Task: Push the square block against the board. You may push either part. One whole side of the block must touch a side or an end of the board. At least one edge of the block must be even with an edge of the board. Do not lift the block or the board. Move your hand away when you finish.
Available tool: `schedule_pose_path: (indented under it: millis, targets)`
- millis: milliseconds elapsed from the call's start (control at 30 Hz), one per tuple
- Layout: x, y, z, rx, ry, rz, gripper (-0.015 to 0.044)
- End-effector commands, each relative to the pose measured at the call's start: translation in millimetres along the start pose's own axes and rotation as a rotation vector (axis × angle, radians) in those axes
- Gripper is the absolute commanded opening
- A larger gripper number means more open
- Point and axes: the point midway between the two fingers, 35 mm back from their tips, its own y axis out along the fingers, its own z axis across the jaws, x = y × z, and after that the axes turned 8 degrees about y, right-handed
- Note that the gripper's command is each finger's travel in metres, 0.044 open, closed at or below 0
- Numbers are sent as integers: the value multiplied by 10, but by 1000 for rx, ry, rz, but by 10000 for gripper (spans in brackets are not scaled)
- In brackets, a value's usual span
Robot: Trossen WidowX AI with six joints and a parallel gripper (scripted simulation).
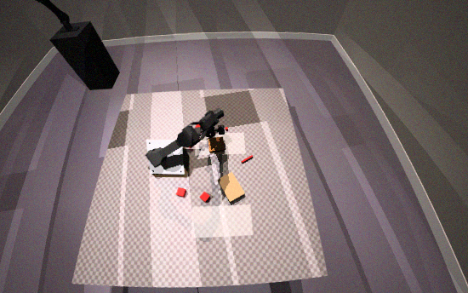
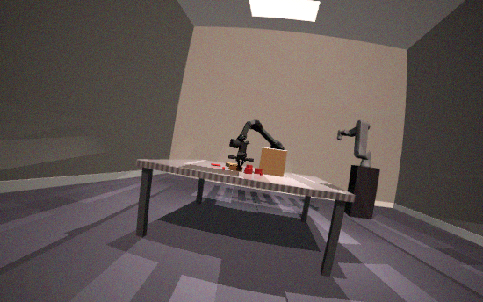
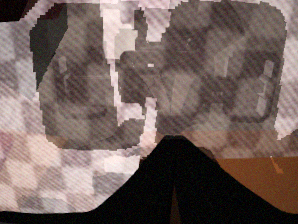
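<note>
Two wooden pieces matter to you on the counter [image 1: 102, 260] [image 2: 184, 168], taking the bottom edge of the overhead view as near. Nearest of them, the board [image 1: 232, 187] [image 2: 230, 164] lies flat, right of the red cubes [image 1: 180, 192] [image 1: 205, 197], its long sides slanting toward the near right corner. Beyond it, well apart, the square block [image 1: 217, 145] [image 2: 234, 168] [image 3: 257, 175] sits nearer the far edge, turned differently from the board. Farther still, your pincer [image 1: 221, 130] [image 2: 240, 168] [image 3: 173, 144] is narrow, its tips together with nothing between them, close to the block. Keep it so and low, and press on the block's far face, toward the near edge and slightly right. Push off-centre in short strokes to turn it parallel to the board's end, then match one edge before flush contact; too hard a shove would skew the board.
</note>
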Motion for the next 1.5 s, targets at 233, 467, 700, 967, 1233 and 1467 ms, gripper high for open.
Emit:
schedule_pose_path:
  millis: [233,467,700,967,1233,1467]
  targets:
    - [-100,18,-7,2,-4,9,0]
    - [-145,17,-19,2,-4,9,0]
    - [-190,17,-32,2,-4,9,0]
    - [-241,16,-46,2,-4,9,0]
    - [-292,16,-61,2,-4,9,0]
    - [-337,15,-74,2,-4,9,0]
